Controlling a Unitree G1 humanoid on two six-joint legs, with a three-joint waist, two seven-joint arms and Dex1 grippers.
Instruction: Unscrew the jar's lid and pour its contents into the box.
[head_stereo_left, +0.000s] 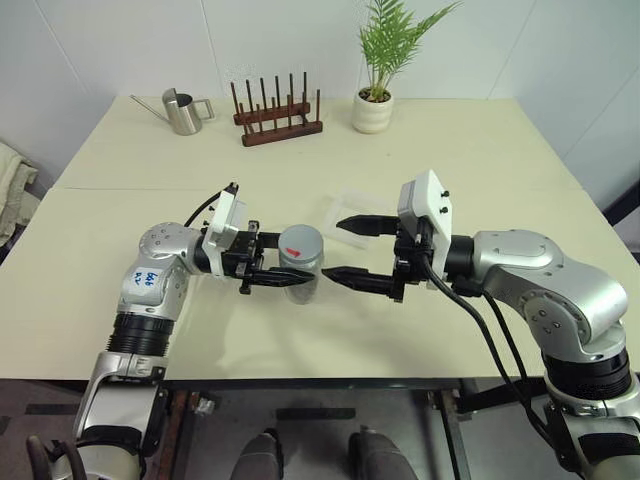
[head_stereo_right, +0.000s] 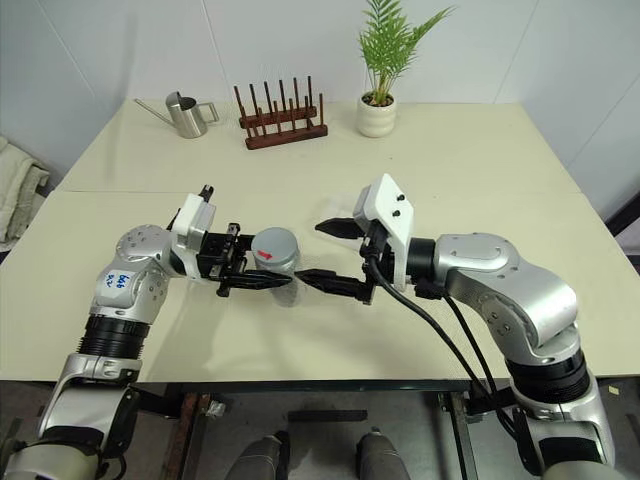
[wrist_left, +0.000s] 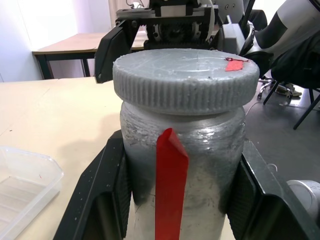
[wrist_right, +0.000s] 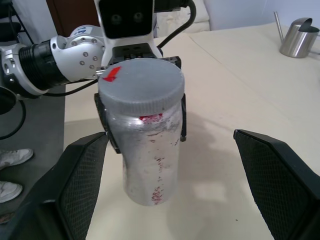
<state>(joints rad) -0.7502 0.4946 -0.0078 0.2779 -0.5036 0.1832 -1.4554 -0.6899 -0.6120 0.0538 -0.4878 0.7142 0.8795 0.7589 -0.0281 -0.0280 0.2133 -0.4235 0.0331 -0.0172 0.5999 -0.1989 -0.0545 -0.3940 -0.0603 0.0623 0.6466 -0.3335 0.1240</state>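
The jar (head_stereo_left: 300, 262) sits upright in mid-air above the cream table (head_stereo_left: 104, 311), a small silvery-grey cylinder with a scuffed, frosted-looking wall and a strip of glossy red tape running down its side. Its lid (wrist_left: 186, 80) is on, a flat grey cap with fine ribbing all round the edge and a little red mark near the rim (the top face looks faintly scratched). The cap overhangs the body slightly.

The left gripper (head_stereo_left: 268, 270) has it: two black fingers (wrist_left: 97, 200) pressed flat against opposite sides of the jar's body, below the lid, clamped tight. The gripper points across toward the other arm.

Facing it, the right gripper (head_stereo_left: 352, 252) points back at the jar, jaws spread wide. Its fingers (wrist_right: 75, 185) are blunt black wedges with a fine meshed pad texture, and they stop short of the jar without touching it; the lower fingertip sits just beside the jar's wall, with a sliver of gap.

Behind the right gripper lies the box (head_stereo_left: 350, 207), a shallow clear plastic tray with rounded corners and a ridged floor, flat on the table.

Further back stand a brushed steel watering can (head_stereo_left: 183, 111), a dark wooden rack (head_stereo_left: 277, 117) of upright pegs, and a white pot (head_stereo_left: 372, 112) with a green fern.
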